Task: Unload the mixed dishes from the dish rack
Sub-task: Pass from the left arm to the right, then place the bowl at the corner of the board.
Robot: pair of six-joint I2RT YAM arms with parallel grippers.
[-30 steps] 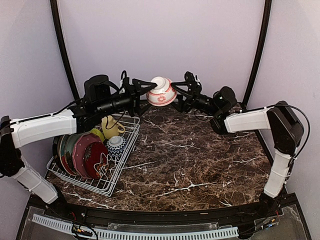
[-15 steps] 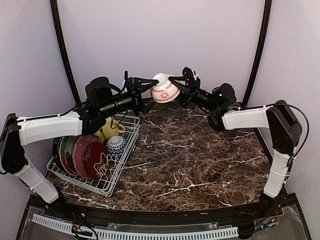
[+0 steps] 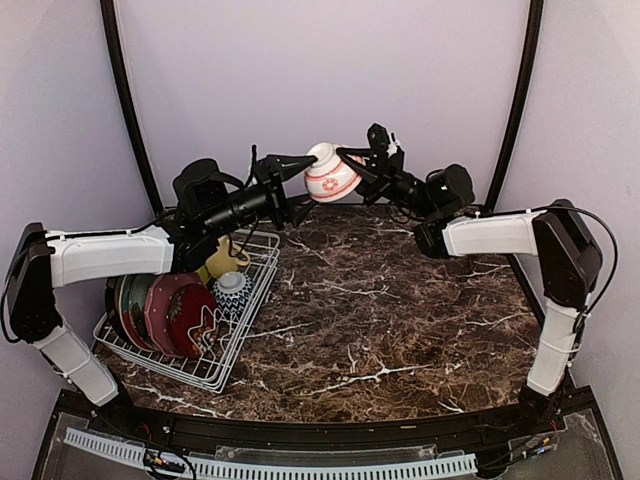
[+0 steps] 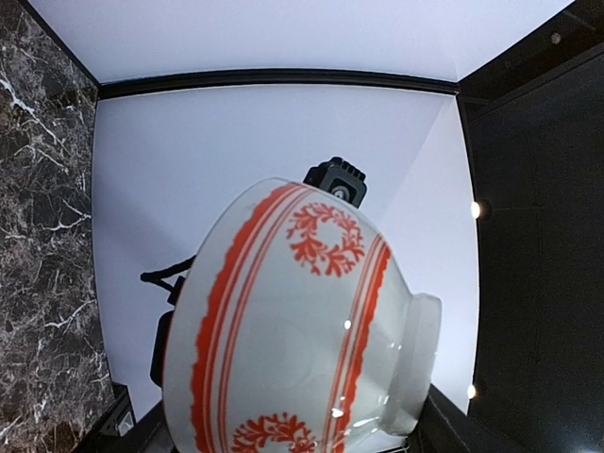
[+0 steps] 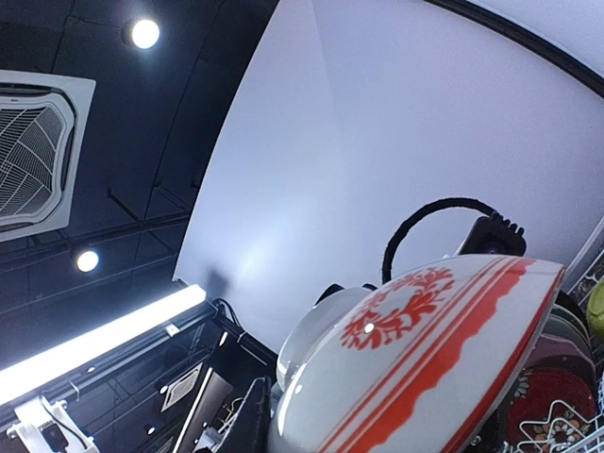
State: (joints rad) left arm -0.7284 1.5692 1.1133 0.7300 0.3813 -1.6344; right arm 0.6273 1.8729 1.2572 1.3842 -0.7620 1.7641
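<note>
A red-white bowl [image 3: 328,178] hangs tilted in the air above the back of the table, between both arms. My left gripper [image 3: 300,166] is open at its left side; in the left wrist view the bowl [image 4: 302,321] fills the frame and hides most of the fingers. From the right, my right gripper [image 3: 353,167] is shut on the bowl [image 5: 425,359], with one dark finger [image 5: 247,420] beside its foot. The white dish rack [image 3: 252,298] stands at the left, holding upright plates [image 3: 165,305], a yellow mug [image 3: 222,255], a blue-white bowl [image 3: 232,290] and a lime-green bowl [image 3: 195,266].
Dark marble tabletop [image 3: 380,310] stretches right of the rack. Pale walls and black frame posts [image 3: 125,100] close in the back and sides. Both arms reach across the back edge, well above the table.
The right gripper has closed onto the bowl from open. Both grippers and the bowl have drifted slightly up and to the right.
</note>
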